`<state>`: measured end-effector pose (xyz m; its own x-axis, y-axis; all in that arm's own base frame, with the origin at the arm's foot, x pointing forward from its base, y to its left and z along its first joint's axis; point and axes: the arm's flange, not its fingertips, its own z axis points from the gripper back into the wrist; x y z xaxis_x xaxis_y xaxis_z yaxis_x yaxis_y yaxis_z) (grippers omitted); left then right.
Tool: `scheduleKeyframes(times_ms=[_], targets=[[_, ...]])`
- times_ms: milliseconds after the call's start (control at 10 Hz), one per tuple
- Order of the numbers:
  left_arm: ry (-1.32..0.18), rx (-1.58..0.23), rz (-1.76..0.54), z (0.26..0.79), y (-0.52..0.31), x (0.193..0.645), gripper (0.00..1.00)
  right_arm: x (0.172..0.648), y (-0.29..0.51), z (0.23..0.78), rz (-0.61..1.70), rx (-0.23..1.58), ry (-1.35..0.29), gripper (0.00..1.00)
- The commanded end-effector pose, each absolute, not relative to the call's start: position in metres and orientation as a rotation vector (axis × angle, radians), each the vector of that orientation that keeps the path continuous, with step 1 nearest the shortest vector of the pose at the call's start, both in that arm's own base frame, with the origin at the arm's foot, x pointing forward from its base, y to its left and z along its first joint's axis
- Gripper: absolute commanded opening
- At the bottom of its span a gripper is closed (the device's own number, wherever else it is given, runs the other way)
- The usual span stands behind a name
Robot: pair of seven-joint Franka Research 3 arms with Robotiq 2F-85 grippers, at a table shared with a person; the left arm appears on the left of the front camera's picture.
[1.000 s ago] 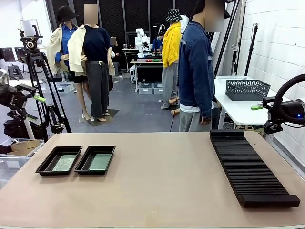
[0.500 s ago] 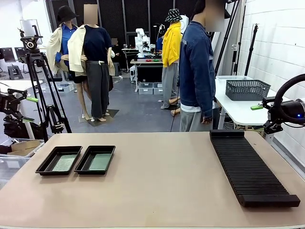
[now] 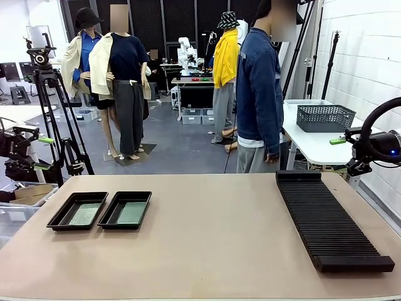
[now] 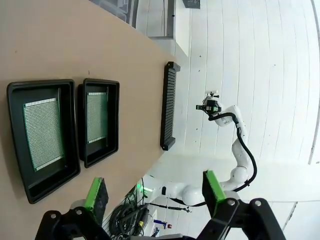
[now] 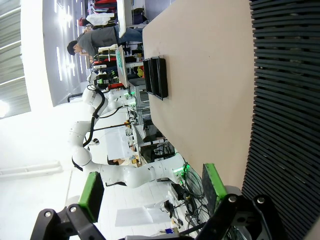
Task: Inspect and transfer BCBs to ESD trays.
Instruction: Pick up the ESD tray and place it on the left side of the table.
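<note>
left gripper (image 4: 152, 192) jaws apart, holding nothing, two esd trays (image 4: 44, 137) side by side on the table ahead of its fingers, a bcb (image 4: 44, 132) in each, right gripper (image 5: 152, 189) seemingly apart too, over the ribbed rack (image 5: 285, 115)

The right pincer (image 5: 152, 192) hangs open over the ribbed black rack (image 5: 285, 110), trays (image 5: 156, 77) far off.

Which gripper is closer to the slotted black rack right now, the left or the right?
The right. The right gripper hangs open over the rack, well above the table. The left gripper is open beyond the table's left edge, near the trays.
</note>
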<state>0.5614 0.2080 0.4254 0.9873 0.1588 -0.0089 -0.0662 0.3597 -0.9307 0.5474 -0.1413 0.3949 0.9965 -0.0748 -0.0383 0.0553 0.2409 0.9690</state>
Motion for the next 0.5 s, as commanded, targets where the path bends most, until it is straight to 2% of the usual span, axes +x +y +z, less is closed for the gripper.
scheduleKeyframes(times_ms=[0,400], targets=[[-0.098,-1.195,0.149,0.4295,0.2118,0.5622,1.0,0.5473,-0.1405,0.3954,-0.077,1.319,-0.003,1.0],[-0.098,-1.195,0.149,0.4295,0.2118,0.5622,1.0,0.5473,-0.1405,0.3954,-0.077,1.319,-0.003,1.0]])
